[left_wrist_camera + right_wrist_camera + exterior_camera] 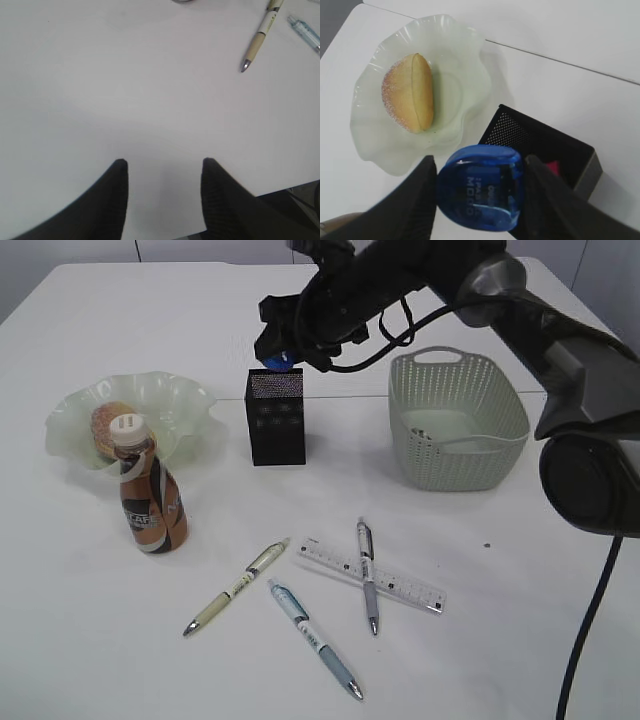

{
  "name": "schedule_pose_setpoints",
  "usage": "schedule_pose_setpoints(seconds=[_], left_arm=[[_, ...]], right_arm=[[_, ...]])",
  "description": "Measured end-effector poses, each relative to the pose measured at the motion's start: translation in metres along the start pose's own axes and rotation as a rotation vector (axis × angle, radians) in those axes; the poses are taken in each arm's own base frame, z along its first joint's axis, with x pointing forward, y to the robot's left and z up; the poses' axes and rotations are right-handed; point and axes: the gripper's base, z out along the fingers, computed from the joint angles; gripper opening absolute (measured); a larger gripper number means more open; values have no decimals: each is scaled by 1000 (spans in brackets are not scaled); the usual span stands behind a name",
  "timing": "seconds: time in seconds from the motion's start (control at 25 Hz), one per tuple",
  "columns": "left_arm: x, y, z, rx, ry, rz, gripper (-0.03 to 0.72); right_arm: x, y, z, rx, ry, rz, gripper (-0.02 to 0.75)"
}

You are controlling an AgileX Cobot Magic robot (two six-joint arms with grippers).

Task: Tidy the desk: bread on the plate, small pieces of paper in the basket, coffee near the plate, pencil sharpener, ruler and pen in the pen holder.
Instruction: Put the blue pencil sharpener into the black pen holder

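Above the pen holder: the right gripper (479, 192) hangs at the end of its arm, which reaches in from the right side across the basket (500, 450) toward the table's middle.
Right gripper state: its fingers (415, 200) pinch a blue pencil sharpener (481, 186) from both sides.
Sharpener position: just over the open top of the black mesh pen holder (275, 417), at its near edge in the wrist view; something pink shows inside the holder.
Left gripper: the left gripper (164, 172) sits well above bare table (100, 90), its two fingers spread apart with nothing between them.
Plate: the wavy pale green plate (465, 60) lies left of the holder, with the bread (410, 92) on it.
Coffee: the bottle (148, 488) stands upright at the plate's front edge.
Front of table: a beige pen (238, 586), a blue pen (314, 638) and a grey pen (367, 573) lie there; the grey one crosses over the clear ruler (400, 585).
Basket contents: a small item on its floor, toward the left.
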Motion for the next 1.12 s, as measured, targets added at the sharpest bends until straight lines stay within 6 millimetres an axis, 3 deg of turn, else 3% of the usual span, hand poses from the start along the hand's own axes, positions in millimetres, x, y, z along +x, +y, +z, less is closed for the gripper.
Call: schedule_pose_setpoints(seconds=[0.32,1.12], left_arm=[[0,-1,0,7,0,-5,350],[-2,-1,0,10,-21,-6,350]], right_arm=[[7,-6,10,-1,20,14,358],[8,-6,11,14,35,1,400]])
